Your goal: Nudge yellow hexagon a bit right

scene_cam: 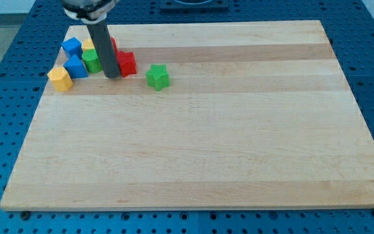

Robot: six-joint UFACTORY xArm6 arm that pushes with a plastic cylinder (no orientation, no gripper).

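Approach step, by my reading: my tip (112,75) sits inside the cluster, between green block (93,60) and red block (127,64). End effector is a bare rod; no jaws to report. Yellow hexagon (60,78) lies at the cluster's lower left, near the surface (239,143) left edge. Next: reposition to its left; blue block (76,65) crowds its right.

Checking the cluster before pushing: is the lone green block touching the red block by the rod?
Apart. The camera view shows bare wood between the green block and the red block; my tip sits at the red block's left.
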